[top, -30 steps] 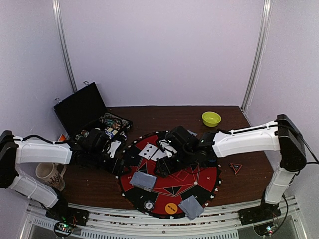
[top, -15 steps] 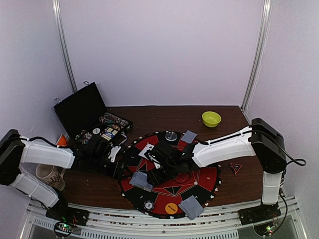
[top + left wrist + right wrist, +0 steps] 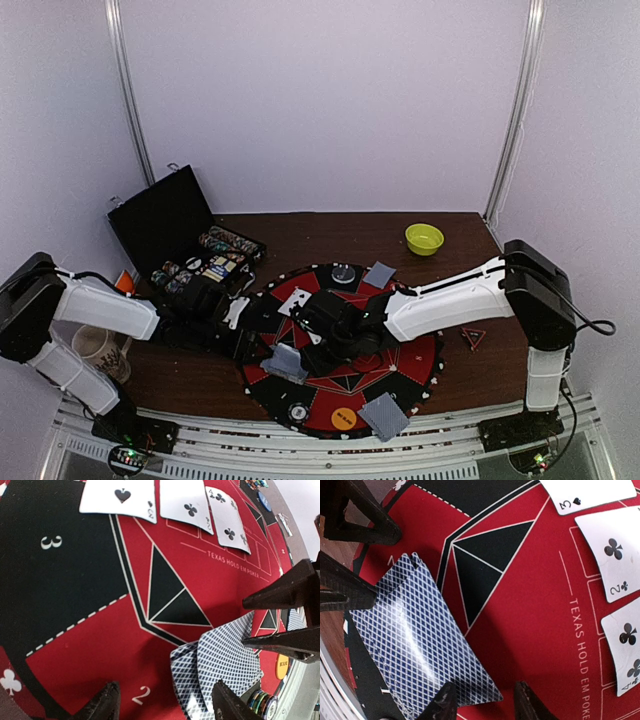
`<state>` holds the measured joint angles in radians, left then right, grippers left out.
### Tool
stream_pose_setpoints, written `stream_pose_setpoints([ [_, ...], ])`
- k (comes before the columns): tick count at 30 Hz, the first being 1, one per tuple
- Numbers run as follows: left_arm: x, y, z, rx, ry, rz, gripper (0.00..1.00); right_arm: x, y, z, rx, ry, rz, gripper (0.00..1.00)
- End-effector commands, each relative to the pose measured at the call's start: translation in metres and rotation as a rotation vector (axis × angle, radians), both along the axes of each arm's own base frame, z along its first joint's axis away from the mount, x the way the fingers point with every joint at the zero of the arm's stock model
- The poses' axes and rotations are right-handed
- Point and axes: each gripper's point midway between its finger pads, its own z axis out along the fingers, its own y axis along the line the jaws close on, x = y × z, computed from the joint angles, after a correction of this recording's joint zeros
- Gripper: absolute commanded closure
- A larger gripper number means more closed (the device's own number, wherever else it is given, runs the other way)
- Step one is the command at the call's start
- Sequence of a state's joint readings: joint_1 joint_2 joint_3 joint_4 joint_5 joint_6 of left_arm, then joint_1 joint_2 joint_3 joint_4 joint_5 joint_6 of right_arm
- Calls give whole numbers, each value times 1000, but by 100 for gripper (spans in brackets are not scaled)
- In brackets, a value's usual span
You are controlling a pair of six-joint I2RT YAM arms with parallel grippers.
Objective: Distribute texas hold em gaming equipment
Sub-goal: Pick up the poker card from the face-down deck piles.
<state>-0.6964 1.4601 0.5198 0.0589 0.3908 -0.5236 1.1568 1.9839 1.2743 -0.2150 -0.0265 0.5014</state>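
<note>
Two grippers: both hang over one face-down pair of cards point(image 3: 420, 640) on the near-left part of the round mat point(image 3: 75, 580), by the seat marked 2.
Left gripper point(image 3: 167, 705): spread wide and holding nothing; part of the pair lies between its fingers, closer to one of them.
Right gripper point(image 3: 485, 705): fingers apart, with red mat showing in the gap. One fingertip point(image 3: 442, 702) sits over the pair's corner, though I cannot tell whether it touches.
Cards' place: bowed up off the mat, one card fanned slightly off the other, well apart from the face-up cards point(image 3: 615, 555) in the mat's centre.
Other gear: a second face-down pair point(image 3: 384, 415) at the mat's near edge beside an orange disc point(image 3: 343, 418). A third pair point(image 3: 380, 274) lies at the far edge beside a chip stack point(image 3: 344, 272). Further chips point(image 3: 228, 242) sit in the open case point(image 3: 160, 215) on the far left of the tabletop point(image 3: 190, 375).
Handling: cards are light, thin, springy and slick. Lying flat they would give no edge to get under, and two stacked will likely slide apart.
Where to hold: probably a short edge or corner, where it bows up; pinch both cards together, lightly.
Risk: with the grippers this near each other, fingers may collide or push the pair off its seat.
</note>
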Motion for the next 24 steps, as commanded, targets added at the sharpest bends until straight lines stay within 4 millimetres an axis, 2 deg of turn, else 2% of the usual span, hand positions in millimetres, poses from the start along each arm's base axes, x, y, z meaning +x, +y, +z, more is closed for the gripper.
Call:
stream_pose_setpoints([
  [1,-2,-10,-2,-17,16,-21,35,-4,-11,9,-32,-27,0,65],
  [7,-3,-6,-15,20,28,-20,36,-4,-16,15,-45,-38,4,81],
  [14,-7,-2,-26,49,42,-18,36,-6,-21,17,-47,-42,8,89],
  [19,-14,-4,-38,79,54,-41,36,-8,-23,22,-40,-48,19,79],
  [22,-19,-7,-43,95,62,-58,36,-7,-20,34,10,-61,19,72],
  [24,-22,-9,-46,101,65,-69,36,-4,-17,42,53,-78,6,63],
])
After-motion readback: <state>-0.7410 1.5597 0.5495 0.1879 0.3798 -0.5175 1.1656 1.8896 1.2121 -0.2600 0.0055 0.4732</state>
